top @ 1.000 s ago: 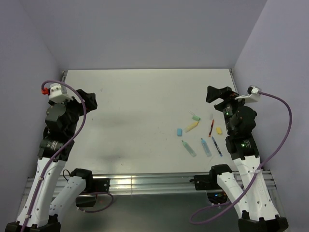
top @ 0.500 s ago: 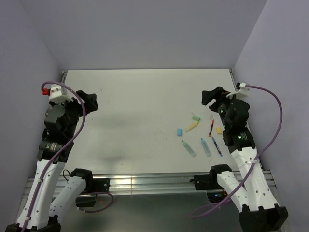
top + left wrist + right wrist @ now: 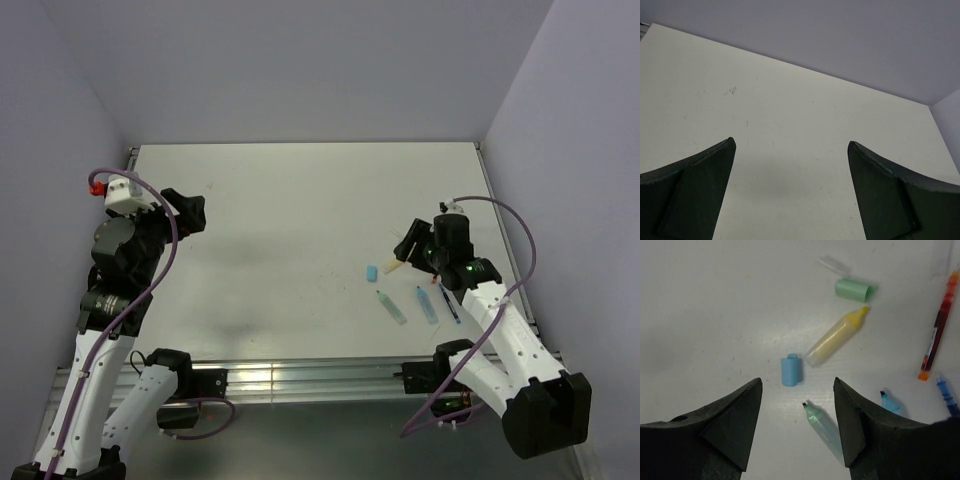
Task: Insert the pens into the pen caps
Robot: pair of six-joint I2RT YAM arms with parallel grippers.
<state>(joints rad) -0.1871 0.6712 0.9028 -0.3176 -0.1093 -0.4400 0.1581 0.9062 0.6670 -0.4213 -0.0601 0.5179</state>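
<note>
My right gripper (image 3: 408, 244) (image 3: 797, 385) is open and empty, hovering over the pens. In the right wrist view a light blue cap (image 3: 790, 370) lies just ahead of the gap, and a pale green marker (image 3: 823, 423) lies between the fingers. A yellow marker (image 3: 836, 337), green cap (image 3: 854, 289), light blue marker (image 3: 890, 402), red pen (image 3: 938, 326) and dark blue pen (image 3: 946, 396) lie around. The top view shows the blue cap (image 3: 371, 272), green marker (image 3: 391, 306) and blue marker (image 3: 427, 304). The yellow cap is hidden. My left gripper (image 3: 190, 210) (image 3: 791, 145) is open and empty over bare table.
A small clear cap (image 3: 831, 265) lies beyond the green cap. The white table (image 3: 290, 220) is walled by lavender panels at the back and sides. A metal rail (image 3: 300, 378) runs along the near edge.
My right arm has swung down and to the left, from beside the pens to right above them. My left arm has barely moved.
</note>
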